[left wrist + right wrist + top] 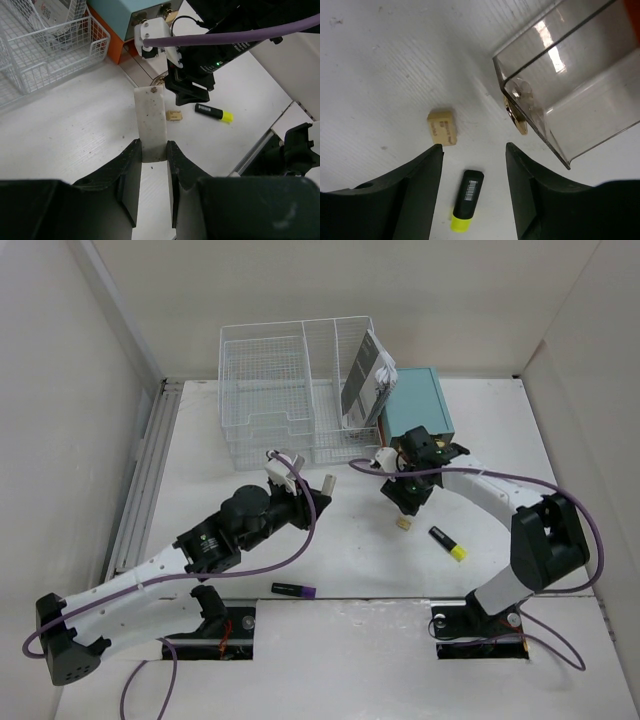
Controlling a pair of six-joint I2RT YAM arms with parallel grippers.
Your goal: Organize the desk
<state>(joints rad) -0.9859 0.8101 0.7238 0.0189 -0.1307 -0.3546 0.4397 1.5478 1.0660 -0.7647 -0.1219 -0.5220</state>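
The white desk [350, 565] carries a tan eraser [404, 523], a black and yellow highlighter [448, 543] and a black and purple marker [294, 590]. My left gripper [322, 490] is shut on a flat white strip [150, 122], held above the desk in the middle. My right gripper [405, 498] is open and empty, hovering just above the eraser [442, 127] and the highlighter [467, 200]. In the right wrist view a clear drawer [570, 85] stands open beside a small gold piece [515, 116].
A white wire-mesh organizer [290, 390] stands at the back with a printed booklet [367, 380] in its right part. A teal drawer box [415, 405] sits to its right. A ribbed metal rail [140, 490] runs along the desk's left edge. Walls enclose three sides.
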